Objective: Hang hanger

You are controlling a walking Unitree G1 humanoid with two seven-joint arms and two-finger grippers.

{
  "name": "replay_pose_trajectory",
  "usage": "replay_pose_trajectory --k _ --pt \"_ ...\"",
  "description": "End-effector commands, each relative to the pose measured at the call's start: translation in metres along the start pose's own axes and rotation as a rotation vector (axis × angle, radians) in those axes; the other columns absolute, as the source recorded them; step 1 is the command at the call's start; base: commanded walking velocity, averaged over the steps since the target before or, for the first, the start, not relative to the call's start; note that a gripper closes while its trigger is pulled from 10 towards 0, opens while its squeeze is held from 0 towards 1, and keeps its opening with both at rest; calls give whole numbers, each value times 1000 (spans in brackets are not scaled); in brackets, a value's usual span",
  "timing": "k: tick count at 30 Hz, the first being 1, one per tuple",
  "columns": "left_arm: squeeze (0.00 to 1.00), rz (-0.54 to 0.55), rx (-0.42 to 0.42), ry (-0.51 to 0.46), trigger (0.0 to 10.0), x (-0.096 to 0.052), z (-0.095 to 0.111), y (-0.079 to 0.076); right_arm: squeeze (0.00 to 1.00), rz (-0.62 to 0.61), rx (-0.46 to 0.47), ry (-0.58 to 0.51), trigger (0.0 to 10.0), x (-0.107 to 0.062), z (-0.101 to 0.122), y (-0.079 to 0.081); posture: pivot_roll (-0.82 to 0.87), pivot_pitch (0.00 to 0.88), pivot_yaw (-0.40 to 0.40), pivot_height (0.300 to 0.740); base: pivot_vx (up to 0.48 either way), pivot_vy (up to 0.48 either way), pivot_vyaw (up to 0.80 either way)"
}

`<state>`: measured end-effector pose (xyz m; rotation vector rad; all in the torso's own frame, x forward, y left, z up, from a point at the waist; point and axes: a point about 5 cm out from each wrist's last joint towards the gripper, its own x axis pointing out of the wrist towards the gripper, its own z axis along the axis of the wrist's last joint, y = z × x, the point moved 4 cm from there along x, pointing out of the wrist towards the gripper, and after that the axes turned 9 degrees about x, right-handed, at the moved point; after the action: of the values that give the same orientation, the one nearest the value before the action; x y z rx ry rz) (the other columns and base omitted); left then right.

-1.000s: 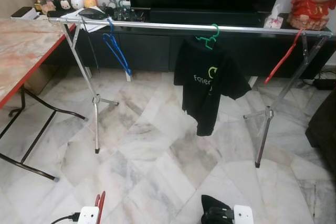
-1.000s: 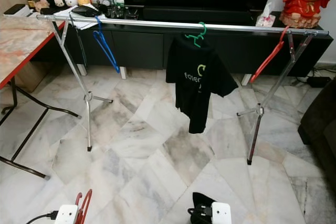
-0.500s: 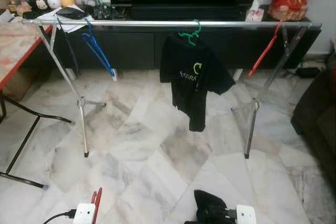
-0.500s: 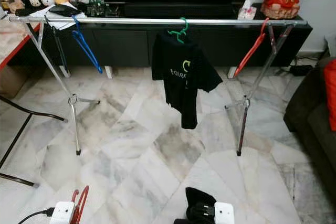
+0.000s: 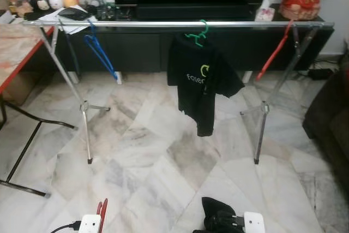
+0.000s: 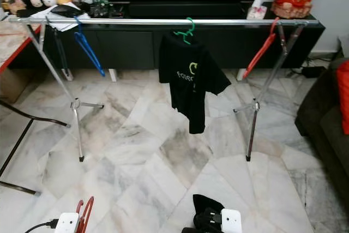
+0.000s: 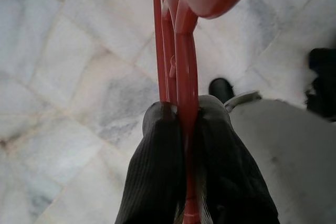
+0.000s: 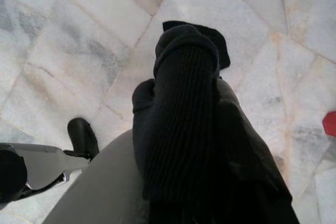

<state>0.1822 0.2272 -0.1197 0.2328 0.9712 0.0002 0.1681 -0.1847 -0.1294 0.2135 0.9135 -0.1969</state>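
Left claw [image 7: 185, 124] clamped on red hanger [image 7: 181, 51], low over floor; right claw [image 8: 181, 72] closed on black cloth; rail [image 5: 174, 24] ahead.

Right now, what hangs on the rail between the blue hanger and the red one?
A black T-shirt on a green hanger, seen in both eye views.
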Motion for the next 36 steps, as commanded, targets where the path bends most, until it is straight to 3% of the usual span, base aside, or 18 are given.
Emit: replay_pose_trajectory --k 1,14,21,27,36 --pt "0 -5 5 27 10000 -2 -9 -4 0 -3 17 -10 10000 0 1 -1 -39 65 3 740 -244 0 0" --pt "0 -3 1 34 10000 -3 -13 2 0 -5 26 -18 10000 -1 0 -1 -42 65 3 740 -297 0 0" --pt "0 -6 1 35 10000 -2 -13 -3 0 -4 33 -16 10000 -1 -1 -1 -43 60 7 740 -365 0 -245" --pt "0 -15 7 14 10000 2 3 -14 0 -7 32 -20 10000 -1 -1 -1 -43 51 10 740 -366 0 -388" --pt "0 -13 8 -32 10000 5 19 -14 0 -2 62 -69 10000 -2 5 0 -47 44 12 740 -361 0 0"
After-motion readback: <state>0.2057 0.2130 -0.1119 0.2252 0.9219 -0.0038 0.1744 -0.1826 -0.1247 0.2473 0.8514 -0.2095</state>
